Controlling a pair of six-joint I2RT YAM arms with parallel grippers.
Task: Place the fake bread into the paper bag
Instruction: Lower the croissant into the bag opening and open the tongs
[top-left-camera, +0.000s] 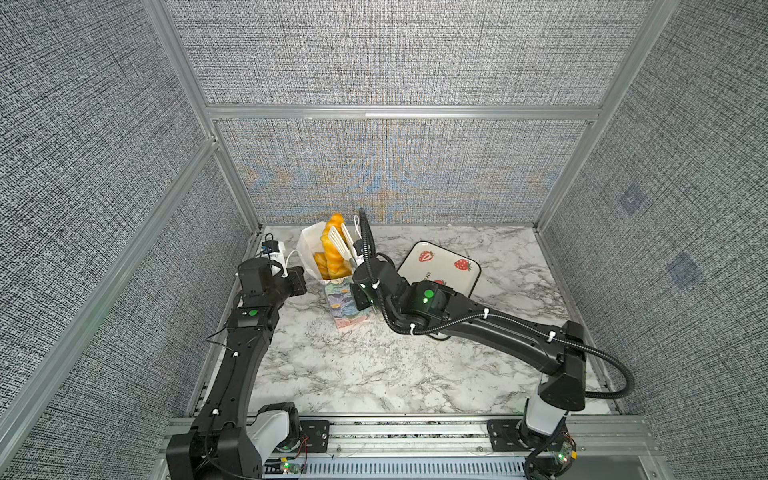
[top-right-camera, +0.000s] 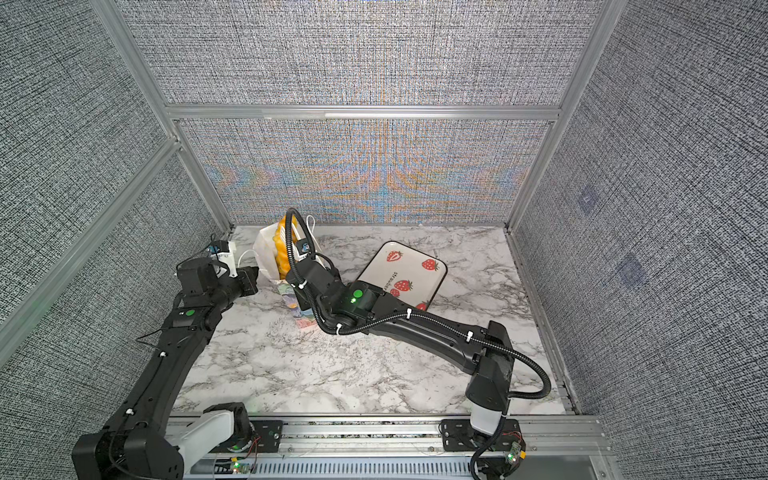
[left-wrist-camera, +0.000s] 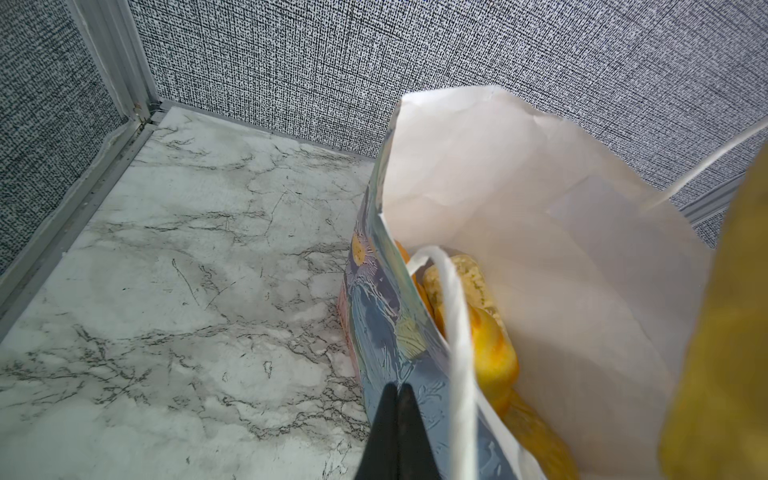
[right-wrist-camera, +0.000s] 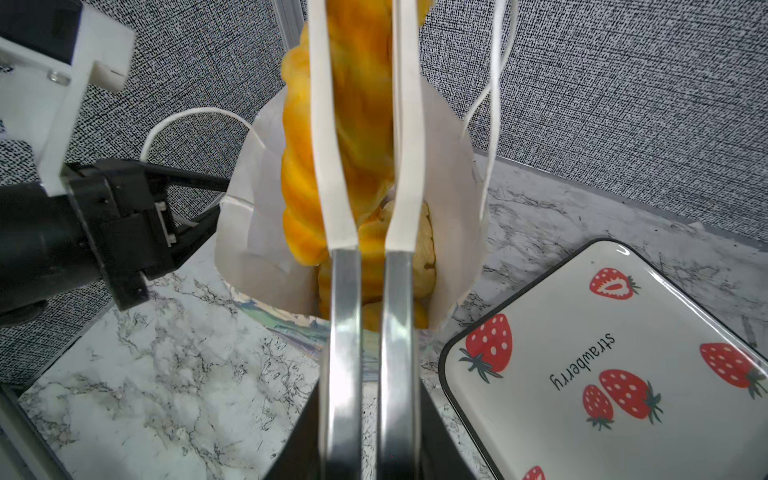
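Fake bread (top-left-camera: 336, 222) in both top views: one braided piece upright in mouth of one paper bag (top-left-camera: 309, 253), back left of table (top-left-camera: 374, 374), clamped by one pair of white tongs (top-left-camera: 335, 239). Right arm (top-left-camera: 498, 332) stretched low across middle, left arm (top-left-camera: 241, 361) bent toward bag. One tray (top-left-camera: 441, 275) beside bag.
Left wrist: pinches bag's printed wall with left gripper (left-wrist-camera: 398, 399), fingers pressed together; three more pieces inside.
Right wrist: clamps tongs' steel handles in right gripper (right-wrist-camera: 361, 440).

Tight at the paper bag (top-left-camera: 309, 249) mouth: tall braided fake bread (top-left-camera: 336, 222) stands out of it, tongs (top-left-camera: 335, 241) on both sides. The left gripper (left-wrist-camera: 397, 392) pinches the left rim, blocking that side. The tray (top-left-camera: 444, 253) sits just right. The front counter (top-left-camera: 353, 374) is wide open.
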